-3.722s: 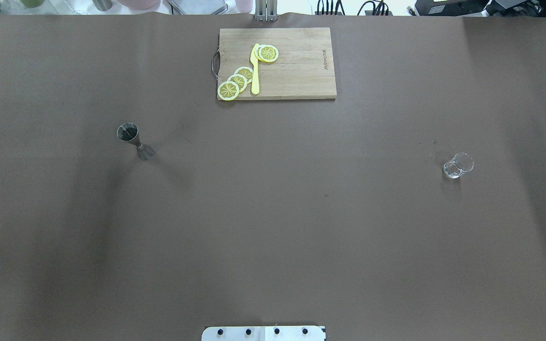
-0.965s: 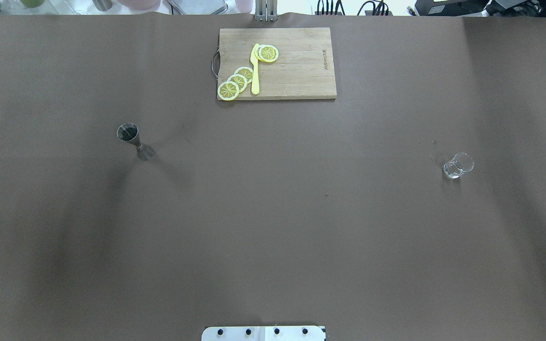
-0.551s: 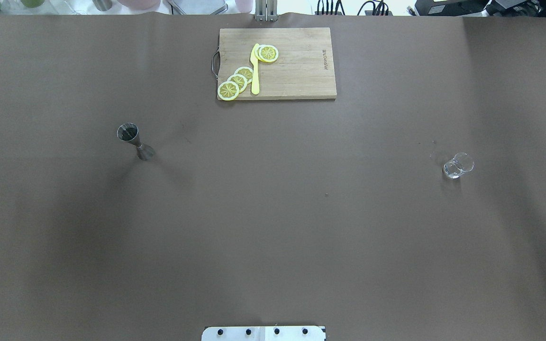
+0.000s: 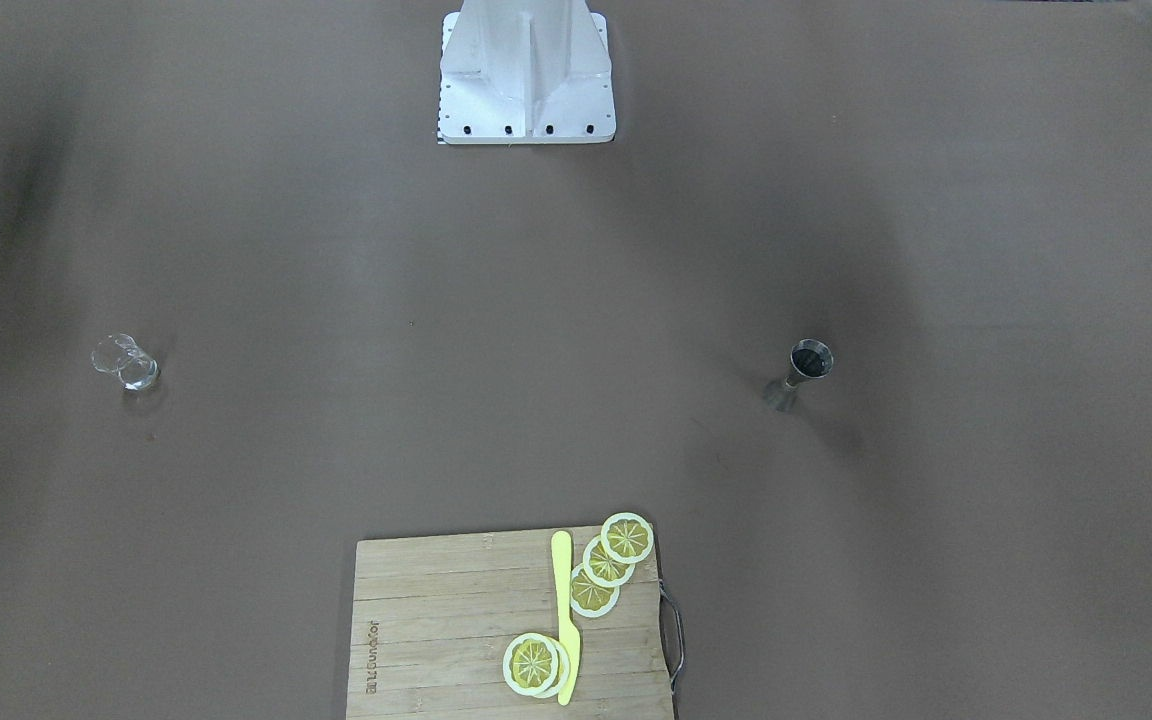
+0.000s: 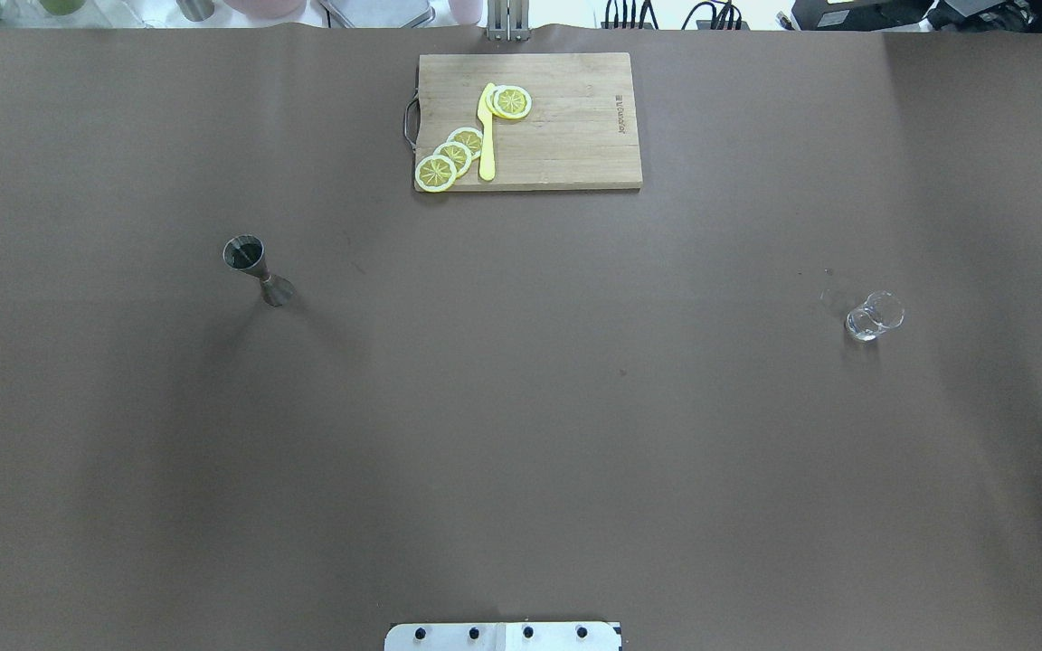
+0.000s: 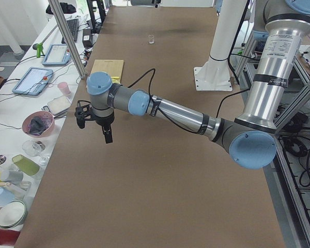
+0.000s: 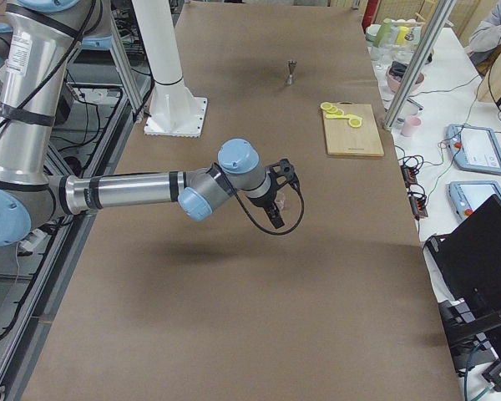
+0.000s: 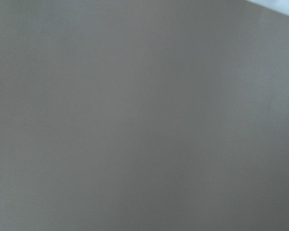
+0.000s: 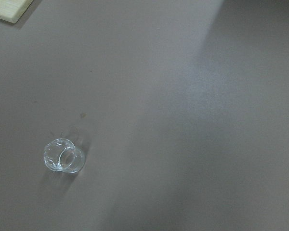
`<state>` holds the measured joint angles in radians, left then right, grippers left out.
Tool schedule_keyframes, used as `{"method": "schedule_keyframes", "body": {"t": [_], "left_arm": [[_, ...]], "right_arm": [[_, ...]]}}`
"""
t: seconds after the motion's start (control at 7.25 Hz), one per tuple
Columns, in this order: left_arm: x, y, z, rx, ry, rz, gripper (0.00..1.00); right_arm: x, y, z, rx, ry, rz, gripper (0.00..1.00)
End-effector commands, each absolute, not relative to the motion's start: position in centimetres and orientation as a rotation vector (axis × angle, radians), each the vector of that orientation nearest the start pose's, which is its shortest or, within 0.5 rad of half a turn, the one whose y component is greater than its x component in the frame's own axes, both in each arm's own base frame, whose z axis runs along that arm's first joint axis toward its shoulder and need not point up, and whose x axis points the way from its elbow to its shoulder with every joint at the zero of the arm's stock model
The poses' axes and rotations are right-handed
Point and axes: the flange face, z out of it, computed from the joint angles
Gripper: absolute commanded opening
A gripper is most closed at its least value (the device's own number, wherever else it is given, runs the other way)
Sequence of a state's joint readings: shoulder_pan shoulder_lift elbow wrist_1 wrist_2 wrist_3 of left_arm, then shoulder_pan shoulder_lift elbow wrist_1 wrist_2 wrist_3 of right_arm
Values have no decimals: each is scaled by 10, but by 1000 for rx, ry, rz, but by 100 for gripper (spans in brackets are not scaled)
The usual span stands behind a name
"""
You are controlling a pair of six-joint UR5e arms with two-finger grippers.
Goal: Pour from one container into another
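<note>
Brown table (image 5: 521,407): fills overhead frame.
Left arm (image 6: 181,113): stretched across table in left side view. Left claw (image 6: 108,137) points down, above surface; clenched or released, cannot tell.
Right arm (image 7: 134,190): stretched out in right side view. Right claw (image 7: 276,219) hangs over table; state cannot be told.
Rectangular wooden cutting board (image 5: 575,136): upper centre of overhead frame. Carries yellow plastic knife (image 5: 487,136) and round lemon slices (image 5: 454,156).
Grey steel hourglass jigger (image 5: 259,271): upright, left of centre.
Small clear drinking glass (image 5: 874,316): upright at right, well apart from jigger; lower left in right wrist view (image 9: 63,156).
</note>
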<state>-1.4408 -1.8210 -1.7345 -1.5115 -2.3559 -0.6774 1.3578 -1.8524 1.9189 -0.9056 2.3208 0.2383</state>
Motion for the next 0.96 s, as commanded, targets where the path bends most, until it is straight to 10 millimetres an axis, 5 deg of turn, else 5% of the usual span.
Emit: {"method": "schedule_keyframes", "body": {"t": [0.0, 0.28, 0.55, 0.83], "left_arm": [[107, -593, 401, -59, 862, -322, 98], [134, -603, 328, -128, 841, -361, 97], [212, -548, 272, -15, 769, -298, 98], [258, -508, 246, -57, 789, -412, 98]], "right_arm": [[-32, -389, 549, 579, -875, -310, 100], [-43, -386, 566, 618, -886, -356, 100], [-55, -382, 579, 660, -898, -402, 100], [-71, -375, 595, 707, -917, -467, 100]]}}
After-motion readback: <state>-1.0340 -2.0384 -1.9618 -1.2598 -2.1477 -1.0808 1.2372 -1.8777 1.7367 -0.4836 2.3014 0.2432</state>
